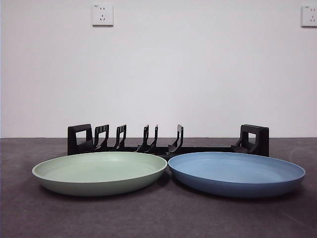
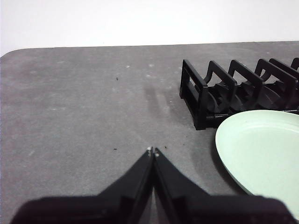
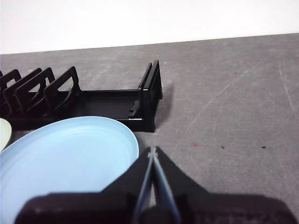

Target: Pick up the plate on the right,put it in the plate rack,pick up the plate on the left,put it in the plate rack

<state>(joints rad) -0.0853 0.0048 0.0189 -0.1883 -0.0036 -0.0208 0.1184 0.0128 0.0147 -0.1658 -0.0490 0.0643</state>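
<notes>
Two shallow plates sit nearest the front camera on a dark grey counter (image 1: 158, 218): a pale green plate (image 1: 99, 171) on the left and a blue plate (image 1: 237, 172) on the right, their rims almost meeting at the middle. Both lie flat, right side up and empty.

Just behind them, the plate rack (image 1: 168, 141) runs left to right along the counter, a long low black frame with a boxy block at each end and a row of upright curved prongs grouped toward its left half. No plate stands in it. A white wall (image 1: 158, 74) closes the scene at the far side, with a socket (image 1: 102, 15) high on the left and another socket (image 1: 309, 16) at the upper right edge.

Neither arm reaches into the front view. Seen from its own wrist camera, the left end effector (image 2: 153, 150) hangs above bare counter with its two black jaws pressed together at the tips, gripping nothing, near the green plate's outer edge and the rack's left end block. The right end effector (image 3: 152, 149) likewise has its jaws together and empty, poised just beside the blue plate's rim, near the rack's right end block.
</notes>
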